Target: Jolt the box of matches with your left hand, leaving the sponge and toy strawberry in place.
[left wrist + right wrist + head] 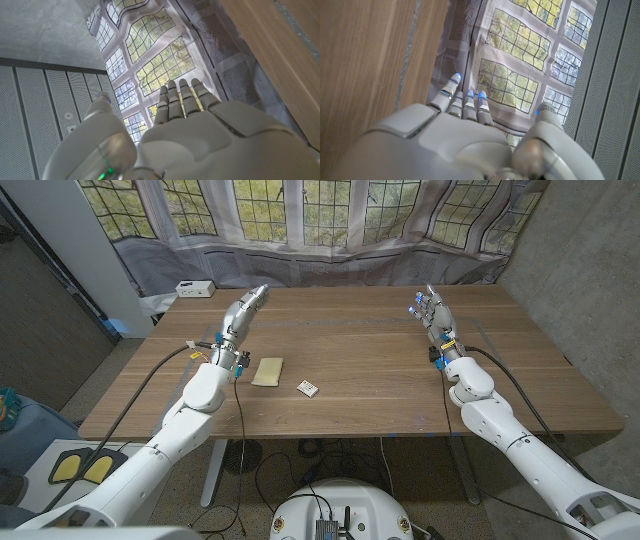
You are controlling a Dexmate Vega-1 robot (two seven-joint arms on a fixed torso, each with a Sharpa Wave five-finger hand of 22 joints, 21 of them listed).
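Head view: on the grained wooden table (pixel 350 370), the left hand (pixel 244 308) stands raised with straight fingers, holding nothing. Nearer the front edge lie a flat, pale yellow rectangular sponge (pixel 267 371) and, just right of it and apart, the small white box of matches (pixel 308 388). The right hand (pixel 431 313) stands far right, fingers spread and empty.

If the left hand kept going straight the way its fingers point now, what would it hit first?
Probably nothing on the table: the left hand points up and away toward the window curtain, so that cloth looks first, though depth is unclear. The matchbox lies behind it.
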